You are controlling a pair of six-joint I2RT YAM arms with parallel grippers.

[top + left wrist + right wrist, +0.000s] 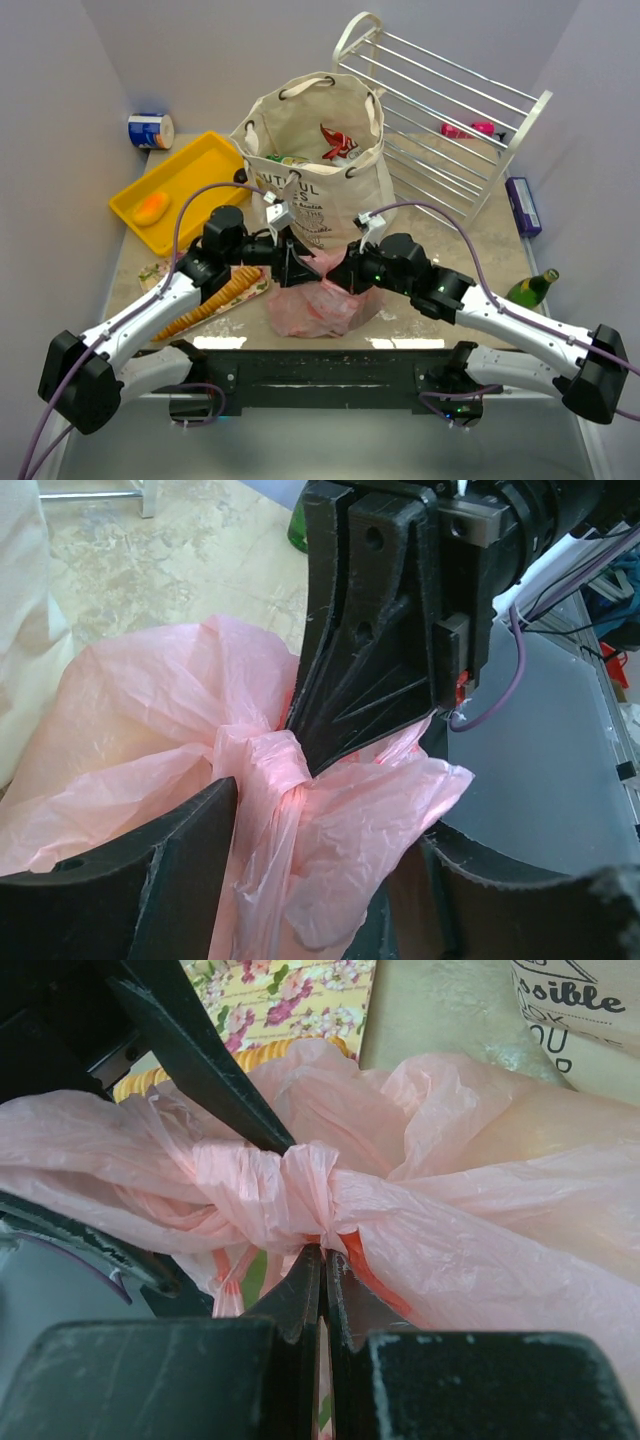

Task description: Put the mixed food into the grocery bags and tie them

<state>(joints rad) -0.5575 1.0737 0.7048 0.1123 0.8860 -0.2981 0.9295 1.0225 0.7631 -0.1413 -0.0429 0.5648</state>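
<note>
Pink film fills both wrist views: the translucent pink plastic bag (320,300) lies on the beige stone-look surface (470,250) at the near edge. It is just in front of the cream canvas tote with black lettering (315,150) and between the two arms. Its neck is gathered into one twisted knot (300,1185), also visible from the left wrist (265,765).

The right tool (322,1255) has its fingers pressed together just under the knot, clamped on a strand of the bag. There is an orange-red sliver at the pinch, and I can't tell whether it is bag film or something inside. The left tool (330,815) has its fingers wide apart. A loose flap of film drapes between them and nothing is gripped.

Step in hand, as I judge it: snugging the tie on the pink bag. To do it well:
- Keep the right clamp as it is, so it serves as the anchor.
- Close the left tool on the loose flap close to the knot, not out at the frilly end.
- Pull low and straight away from the right tool. The film is thin, and a jerk or an upward pull could tear it or lift the bag.
- Stop once the knot bunches hard.

The tote stands open with a red crinkly packet (338,140) and green items showing at its mouth, and its rope handles are not tied. A small orange-yellow fruit (150,208) sits in the yellow plastic tray (190,165), so that one looks not bagged yet. The long golden bread loaf (215,300) lies beside the left arm.
</note>
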